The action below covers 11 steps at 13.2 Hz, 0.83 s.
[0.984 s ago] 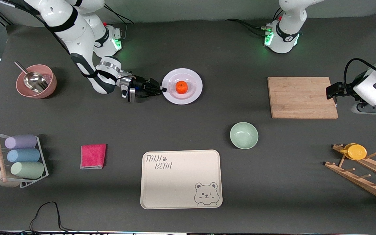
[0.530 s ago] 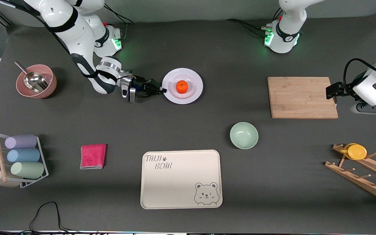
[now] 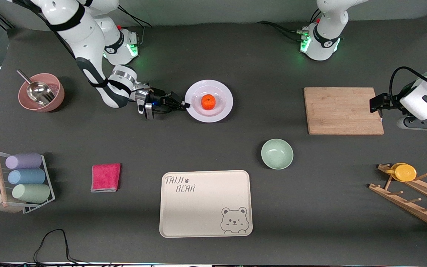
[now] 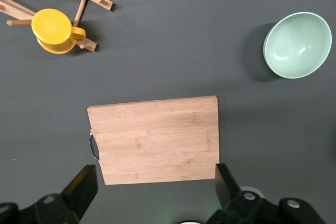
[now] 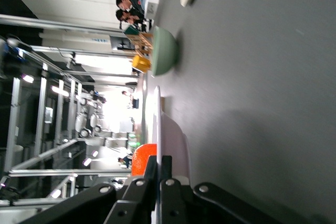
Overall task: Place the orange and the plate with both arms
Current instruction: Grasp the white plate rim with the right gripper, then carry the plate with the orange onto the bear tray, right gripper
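Right gripper (image 3: 184,105) is clamped shut on the rim of the plate (image 3: 221,111), holding it at the plate's nine o'clock edge as seen from the front camera. In the right wrist view its fingers (image 5: 157,182) pinch that thin rim edge-on. The orange (image 3: 208,102) sits in the middle of the plate, so that part of the job looks done.

What seems left is carrying the loaded plate to wherever it belongs; the task names no spot, and the pictures do not settle one. The plate lies toward the right arm's end of the worktop (image 3: 235,55), level or nearly so, and whether it is clear of the surface cannot be told.

Outward from the plate, at about four o'clock and nearer the front camera, stands a green bowl (image 3: 277,153); at six o'clock lies a beige tray (image 3: 206,203). At three o'clock, well apart, is a wooden cutting board (image 3: 343,110).

Left gripper (image 4: 152,192) waits with its jaws wide apart and empty above that board's edge.
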{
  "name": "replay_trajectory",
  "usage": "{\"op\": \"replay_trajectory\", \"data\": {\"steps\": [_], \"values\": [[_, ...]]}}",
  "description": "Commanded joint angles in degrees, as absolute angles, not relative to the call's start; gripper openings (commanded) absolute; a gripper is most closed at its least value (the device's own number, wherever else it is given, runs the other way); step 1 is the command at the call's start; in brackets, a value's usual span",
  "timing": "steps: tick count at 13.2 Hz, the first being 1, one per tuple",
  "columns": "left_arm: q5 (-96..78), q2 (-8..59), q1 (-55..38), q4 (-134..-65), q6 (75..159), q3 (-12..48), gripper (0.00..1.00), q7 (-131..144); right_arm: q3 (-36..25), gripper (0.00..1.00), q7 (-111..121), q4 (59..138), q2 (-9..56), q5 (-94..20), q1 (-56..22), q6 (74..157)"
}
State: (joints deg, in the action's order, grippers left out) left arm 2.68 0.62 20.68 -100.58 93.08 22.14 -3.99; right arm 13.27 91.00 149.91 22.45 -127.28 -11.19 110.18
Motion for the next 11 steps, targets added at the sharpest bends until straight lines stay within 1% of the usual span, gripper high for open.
{"op": "replay_trajectory", "data": {"steps": [1, 5, 6, 9, 11], "values": [[2.0, -0.2, 20.6, -101.4, 93.7, 21.9, 1.00, -5.1, 13.7, 0.00, 81.6, 152.4, 12.2, -128.0, -11.3, 110.0], [2.0, -0.4, 20.9, -101.4, 93.3, 21.9, 1.00, -5.2, 15.7, 0.00, 66.2, 153.6, 0.4, -126.6, -11.3, 110.7], [2.0, -0.8, 20.9, -101.3, 93.3, 21.9, 1.00, -5.2, 15.7, 0.00, 63.4, 153.5, -1.3, -124.6, -11.2, 111.4], [1.8, -0.9, 21.0, -100.6, 95.1, 21.6, 1.00, -5.2, 15.6, 0.00, 57.4, 150.8, -2.6, -115.2, -7.0, 112.6], [1.8, -1.0, 20.7, -100.0, 96.5, 21.8, 1.00, -5.1, 15.5, 0.00, 52.1, 145.9, -1.3, -107.4, -3.6, 112.8]]}}
